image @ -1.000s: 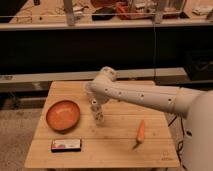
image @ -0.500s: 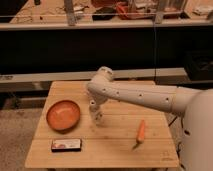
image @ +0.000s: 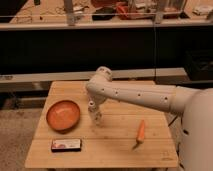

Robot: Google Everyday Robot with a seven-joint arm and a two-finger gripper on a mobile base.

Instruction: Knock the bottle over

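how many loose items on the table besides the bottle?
3: orange bowl at left, dark packet at front left, carrot at right. Gripper hangs mid-table by the bowl; more may hide behind it.

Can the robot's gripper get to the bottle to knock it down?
Cannot tell. The gripper hangs mid-table, with no bottle in view; the bowl and carrot sit off to the sides.

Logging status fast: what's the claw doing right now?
Claw: down at the table centre, right of the orange bowl; open or closed cannot be told.
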